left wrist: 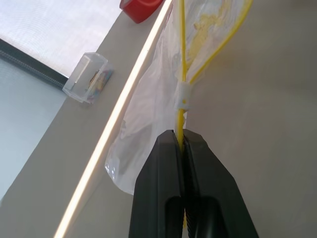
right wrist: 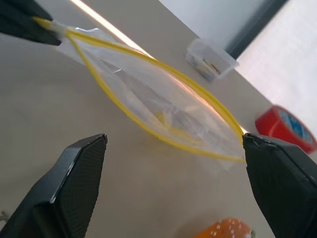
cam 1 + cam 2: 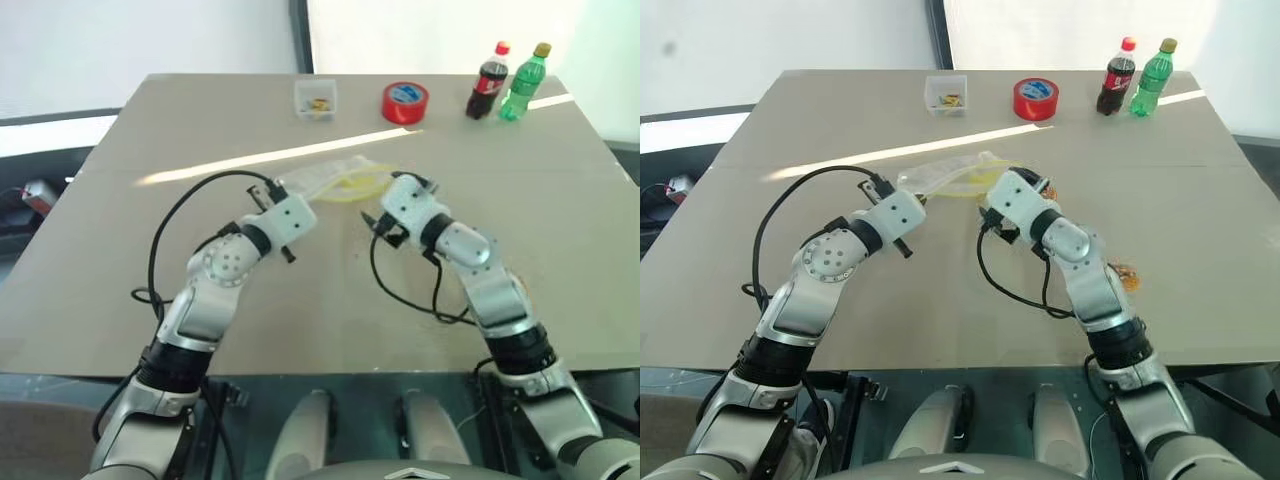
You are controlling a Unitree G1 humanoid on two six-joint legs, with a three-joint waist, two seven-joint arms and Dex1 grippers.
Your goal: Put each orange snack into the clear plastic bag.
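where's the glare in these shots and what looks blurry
Left eye view: a bright streak of light crosses the table behind the clear plastic bag. Left wrist view: the same streak runs past the small clear box. Right wrist view: the red tape roll and the orange snack at the edge look soft.

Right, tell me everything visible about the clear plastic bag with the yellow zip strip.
The clear plastic bag with the yellow zip strip is crinkly and transparent, with yellowish print. Its mouth gapes open in an oval. The shut left gripper pinches one end of the strip, by a small white slider. The rest lies on the tan table.
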